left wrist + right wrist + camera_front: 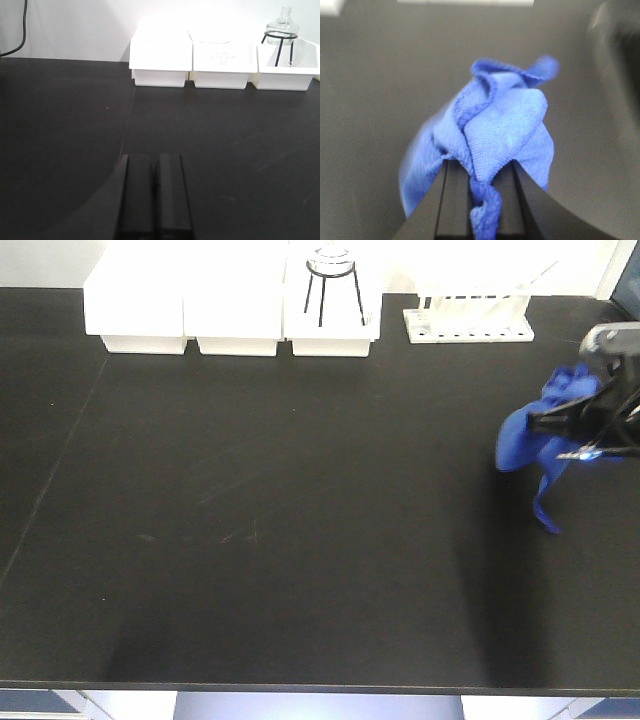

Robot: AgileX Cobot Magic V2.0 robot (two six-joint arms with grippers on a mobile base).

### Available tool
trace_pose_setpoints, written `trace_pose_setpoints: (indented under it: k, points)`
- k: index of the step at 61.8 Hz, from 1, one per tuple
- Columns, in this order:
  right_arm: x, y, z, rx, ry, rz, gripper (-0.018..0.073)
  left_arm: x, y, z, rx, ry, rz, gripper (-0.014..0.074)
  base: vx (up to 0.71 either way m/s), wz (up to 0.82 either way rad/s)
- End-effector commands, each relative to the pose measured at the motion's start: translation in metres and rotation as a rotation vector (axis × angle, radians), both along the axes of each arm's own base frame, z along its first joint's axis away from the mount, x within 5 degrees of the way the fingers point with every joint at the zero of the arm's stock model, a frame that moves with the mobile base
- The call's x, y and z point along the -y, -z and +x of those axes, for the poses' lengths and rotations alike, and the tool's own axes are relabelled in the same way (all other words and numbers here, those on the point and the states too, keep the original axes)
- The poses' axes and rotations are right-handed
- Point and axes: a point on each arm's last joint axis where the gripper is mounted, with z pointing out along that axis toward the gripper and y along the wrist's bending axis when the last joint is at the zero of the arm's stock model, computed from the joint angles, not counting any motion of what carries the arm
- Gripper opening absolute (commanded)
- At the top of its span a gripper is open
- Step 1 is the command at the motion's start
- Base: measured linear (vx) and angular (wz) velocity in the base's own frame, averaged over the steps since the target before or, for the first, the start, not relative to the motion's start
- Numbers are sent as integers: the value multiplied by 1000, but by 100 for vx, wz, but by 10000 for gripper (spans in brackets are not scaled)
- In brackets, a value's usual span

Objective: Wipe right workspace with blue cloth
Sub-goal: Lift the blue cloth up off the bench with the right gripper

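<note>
Left pincer (155, 161) is hanging over the black table (300, 540), its two fingers pressed together and gripping nothing. Behind it, three white trays (238, 340) are sitting in a row along the back wall, the rightmost one carrying a small glass flask (282, 22). Right of them a white rack (468, 320) is standing. Further right, at the edge of the front view, the right pincer (575, 430) is clamping the blue cloth (525, 445), which is hanging bunched in the air above the table, one corner trailing down without appearing to touch the surface. The right wrist view is showing the cloth pinched between both fingers, crumpled and slightly blurred.

The step in hand is looking like the carry: the cloth is gripped but not yet wiping. The right workspace itself is not clearly showing; it is probably lying at or past the right edge. The next move is calling for lowering the cloth until it is pressing on that surface, then sweeping it across with a firm grip.
</note>
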Motion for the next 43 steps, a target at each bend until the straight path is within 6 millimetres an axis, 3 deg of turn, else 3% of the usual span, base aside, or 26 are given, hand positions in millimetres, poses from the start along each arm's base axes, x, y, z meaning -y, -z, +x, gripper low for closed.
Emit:
trace_pose_setpoints:
  k: [1,20,43]
  points:
    - [-2,-47,-13,170,-16,-26,-8,1,2,1,68,6,-8,-6,0,0]
    - [-3,-110,-80,280,-15,-29,-8,1,2,1,68,6,-8,-6,0,0]
    - [-5,-136,-143,300,-15,-31,-8,1,2,1,68,6,-8,-6,0,0]
